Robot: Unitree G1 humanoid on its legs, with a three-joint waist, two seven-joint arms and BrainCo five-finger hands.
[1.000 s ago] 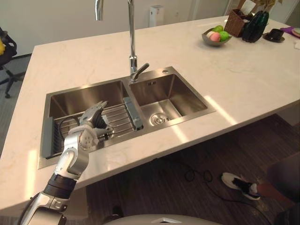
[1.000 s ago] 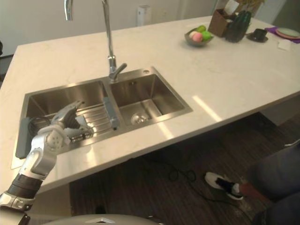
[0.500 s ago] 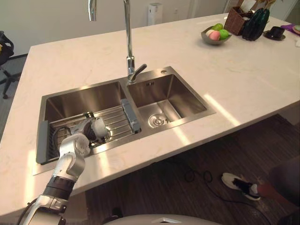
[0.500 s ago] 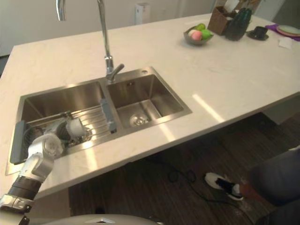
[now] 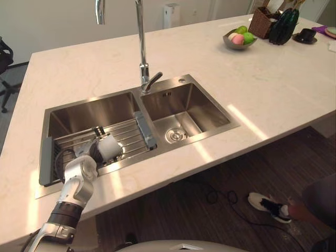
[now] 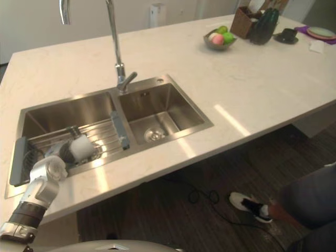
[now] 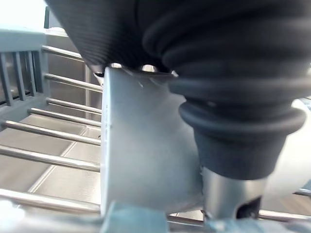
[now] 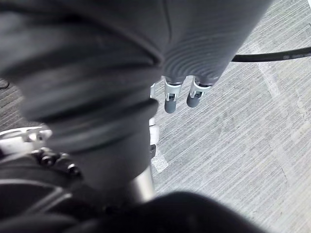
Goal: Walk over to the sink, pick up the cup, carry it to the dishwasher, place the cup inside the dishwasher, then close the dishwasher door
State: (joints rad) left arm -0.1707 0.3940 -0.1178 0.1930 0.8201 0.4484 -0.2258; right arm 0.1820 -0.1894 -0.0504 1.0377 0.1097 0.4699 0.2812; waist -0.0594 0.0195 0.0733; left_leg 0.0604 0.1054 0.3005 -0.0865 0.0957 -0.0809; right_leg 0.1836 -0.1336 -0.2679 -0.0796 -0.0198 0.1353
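Since one second ago the left hand (image 5: 95, 152) has come down from above the wire rack (image 5: 128, 131) and now lies against the white cup (image 5: 110, 148). The cup lies on its side on this rack, in the left basin (image 5: 89, 113) of the sink. The right basin (image 5: 202, 105) holds nothing except its round drain (image 5: 176, 135). Far away on the counter (image 5: 273, 79) a grey bowl (image 5: 233, 45) holds green and pink fruit (image 5: 241, 37). The left arm reaches forward over the sink edge, wrist bent down. Whether this hand is clamped on the cup, I cannot tell. The right hand (image 8: 171, 96) hangs over the floor, fingers loose and apart.
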